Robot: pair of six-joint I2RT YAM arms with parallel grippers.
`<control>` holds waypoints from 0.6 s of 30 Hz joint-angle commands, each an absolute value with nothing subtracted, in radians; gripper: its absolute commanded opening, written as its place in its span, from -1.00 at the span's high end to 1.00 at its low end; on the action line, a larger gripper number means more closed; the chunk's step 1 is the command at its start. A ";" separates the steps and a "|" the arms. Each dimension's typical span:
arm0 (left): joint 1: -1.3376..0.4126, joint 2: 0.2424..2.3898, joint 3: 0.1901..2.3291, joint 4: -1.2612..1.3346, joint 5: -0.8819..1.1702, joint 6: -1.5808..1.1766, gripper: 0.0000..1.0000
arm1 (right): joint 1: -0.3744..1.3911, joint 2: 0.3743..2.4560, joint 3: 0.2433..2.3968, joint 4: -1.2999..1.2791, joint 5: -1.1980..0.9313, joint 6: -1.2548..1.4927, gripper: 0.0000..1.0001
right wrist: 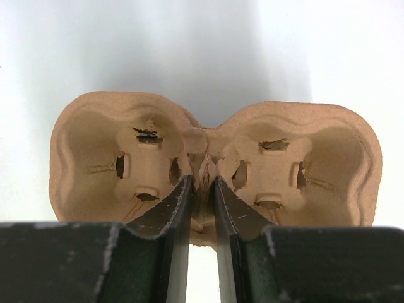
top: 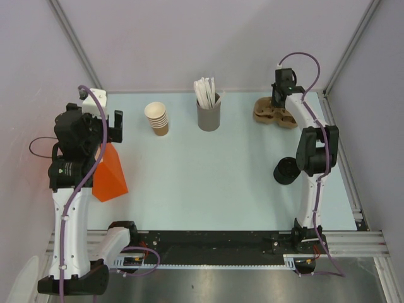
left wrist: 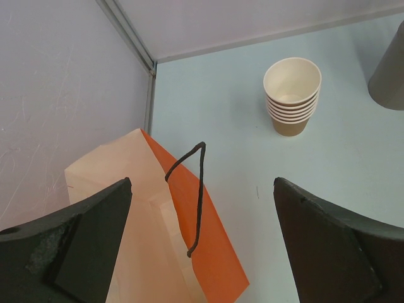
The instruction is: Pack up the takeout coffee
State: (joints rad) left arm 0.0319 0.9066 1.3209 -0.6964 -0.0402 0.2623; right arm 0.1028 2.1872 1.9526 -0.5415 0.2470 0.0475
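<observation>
Tabletop [top: 208, 183]; wrist view: right end effector [right wrist: 202, 182] pinches carrier [right wrist: 95, 158]; left end effector [left wrist: 202, 184] spread, empty.

Grey cup [left wrist: 388, 69] is cropped at two o'clock; the right arm [top: 315, 151] hides part of a black object [top: 281, 172]; fingers [right wrist: 167, 221] cover the carrier's [right wrist: 95, 158] middle.

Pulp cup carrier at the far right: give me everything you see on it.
The pulp cup carrier is tan moulded fibre, two wells side by side, each with slits and tabs, both empty. It sits on the table at the far right corner, open side up. The right gripper pinches its centre ridge.
</observation>
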 commanded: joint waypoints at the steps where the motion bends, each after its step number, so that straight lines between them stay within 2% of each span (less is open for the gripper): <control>1: 0.031 0.887 1.313 -0.666 -0.026 0.242 -0.99 | 0.112 2.114 1.996 -0.525 0.261 0.037 0.56; 18: 0.031 0.885 1.307 -0.667 -0.021 0.242 -0.99 | 0.170 2.118 2.014 -0.515 0.219 0.091 0.55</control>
